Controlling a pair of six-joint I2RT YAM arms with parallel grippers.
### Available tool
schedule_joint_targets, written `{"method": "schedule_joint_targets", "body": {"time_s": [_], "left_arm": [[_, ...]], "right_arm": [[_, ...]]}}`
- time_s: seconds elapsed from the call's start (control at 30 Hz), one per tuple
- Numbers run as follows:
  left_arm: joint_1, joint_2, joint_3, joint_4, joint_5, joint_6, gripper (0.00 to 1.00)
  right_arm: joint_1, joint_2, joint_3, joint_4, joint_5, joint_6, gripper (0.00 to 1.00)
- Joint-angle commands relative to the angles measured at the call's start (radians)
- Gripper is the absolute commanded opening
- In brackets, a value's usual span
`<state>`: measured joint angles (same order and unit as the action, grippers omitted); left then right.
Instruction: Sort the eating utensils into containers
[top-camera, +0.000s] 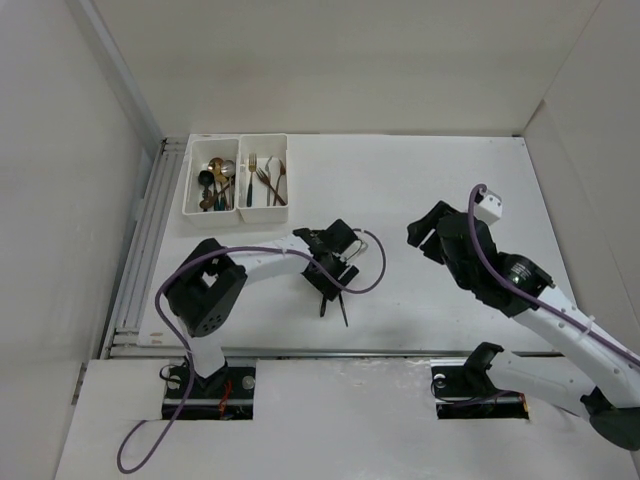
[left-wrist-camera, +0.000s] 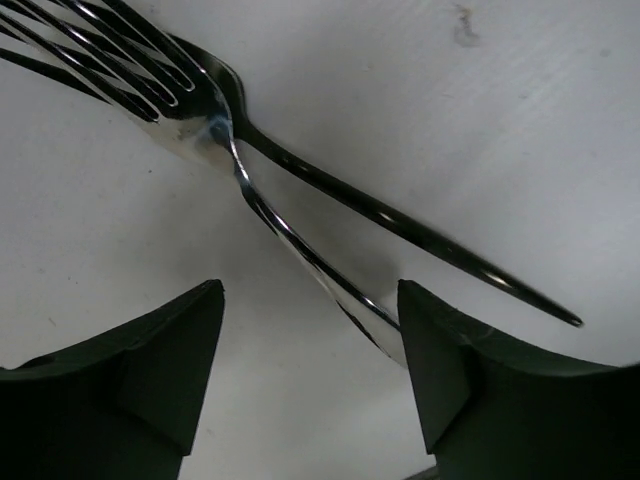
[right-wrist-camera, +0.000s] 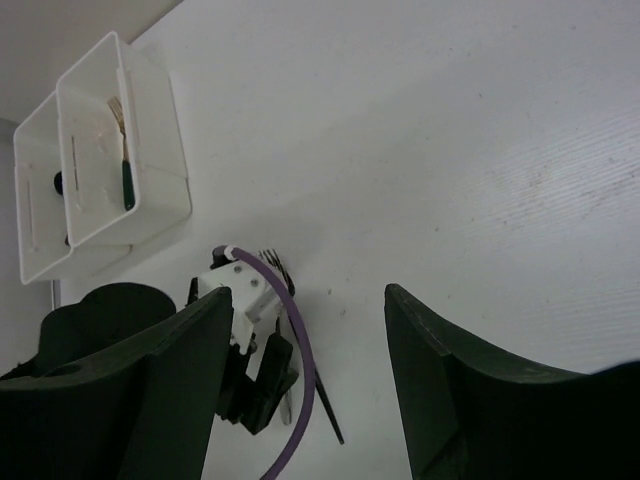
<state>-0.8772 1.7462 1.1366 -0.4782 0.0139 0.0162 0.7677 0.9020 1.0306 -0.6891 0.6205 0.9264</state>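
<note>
My left hand (left-wrist-camera: 310, 335), wide open and empty, hangs over two crossed forks (left-wrist-camera: 215, 128) on the tabletop (left-wrist-camera: 500, 100); next I should pinch just one handle.

Joined bins (top-camera: 238, 176) stand far left on the desk (top-camera: 430, 180), with loose forks (top-camera: 333, 300) nearer the middle.
Spoons (top-camera: 215, 180) lie in the left bin, sorted forks (top-camera: 265, 178) in the right. The loose forks lie crossed under the left pincer (left-wrist-camera: 310, 300), one handle between its spread fingers. The right pincer (right-wrist-camera: 308, 300) hangs well to their right.
</note>
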Motion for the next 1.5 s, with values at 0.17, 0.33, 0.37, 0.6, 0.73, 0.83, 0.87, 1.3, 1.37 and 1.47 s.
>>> {"method": "schedule_joint_targets", "body": {"time_s": [0.17,0.33,0.37,0.6,0.73,0.83,0.87,1.3,1.37,1.47], "left_arm": [[0.069,0.075,-0.023,0.061,0.026,-0.041,0.25],[0.121,0.049,-0.037,0.07,0.136,-0.032,0.0],[0.13,0.038,-0.049,0.07,0.136,-0.032,0.0],[0.238,-0.057,0.089,0.004,0.095,0.008,0.0],[0.247,-0.145,0.299,-0.01,0.046,0.053,0.0],[0.316,-0.125,0.457,0.0,-0.06,0.002,0.0],[0.377,-0.087,0.491,0.0,-0.09,-0.039,0.0],[0.632,0.306,0.835,0.023,-0.129,-0.11,0.0],[0.632,0.326,0.848,0.009,-0.108,-0.11,0.03],[0.632,0.326,0.822,0.009,-0.117,-0.11,0.25]], "right_arm": [[0.01,-0.032,-0.006,-0.04,0.028,0.054,0.67],[0.01,-0.023,-0.006,-0.041,0.039,0.054,0.67],[0.01,-0.023,-0.006,-0.032,0.039,0.054,0.67],[0.01,0.02,0.003,0.003,0.048,0.043,0.67],[0.01,0.052,0.013,0.055,0.06,0.002,0.67],[0.01,0.098,0.023,0.109,0.07,-0.038,0.69],[0.01,0.115,0.034,0.12,0.07,-0.049,0.69],[0.01,0.425,0.233,0.171,0.041,-0.172,0.73],[0.01,0.445,0.243,0.162,0.032,-0.172,0.73],[0.01,0.456,0.255,0.161,0.021,-0.172,0.73]]}}
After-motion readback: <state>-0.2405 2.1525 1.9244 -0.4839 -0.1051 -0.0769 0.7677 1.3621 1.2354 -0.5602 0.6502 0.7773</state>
